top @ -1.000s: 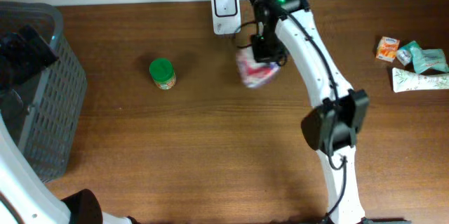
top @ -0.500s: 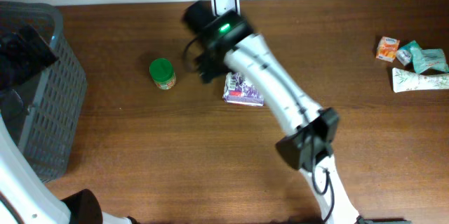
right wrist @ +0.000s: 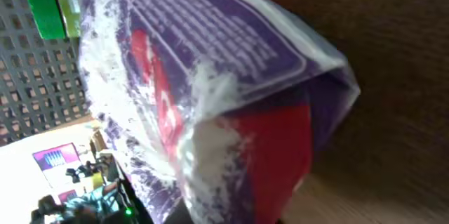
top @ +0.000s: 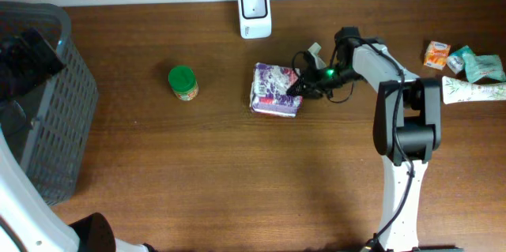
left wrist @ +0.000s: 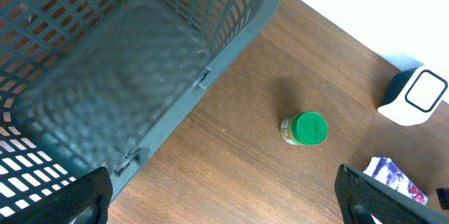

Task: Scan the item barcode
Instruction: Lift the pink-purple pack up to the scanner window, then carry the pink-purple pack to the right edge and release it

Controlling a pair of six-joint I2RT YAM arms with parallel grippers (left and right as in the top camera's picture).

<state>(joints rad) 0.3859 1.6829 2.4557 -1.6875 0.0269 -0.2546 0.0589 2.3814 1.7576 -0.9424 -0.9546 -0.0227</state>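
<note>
The packet (top: 275, 90), purple and red, now lies on the table (top: 237, 173) in the middle, a little nearer than the white scanner (top: 254, 1) and just right of it; a second ago it hung in the air close to the scanner, and half a second ago it lay almost where it is now. The right gripper (top: 304, 88) has swung back from the left and sits clenched at the packet's right edge; whether it pinches the wrapper cannot be told. Bare wood stretches near and left of the packet. The green-lidded jar (top: 183, 82) stands apart to its left, unmoved, as do the grey basket (top: 47, 110) at the left edge and the snack packets (top: 470, 70) at the far right. The left gripper (left wrist: 226, 199) hangs released above the basket's rim.
</note>
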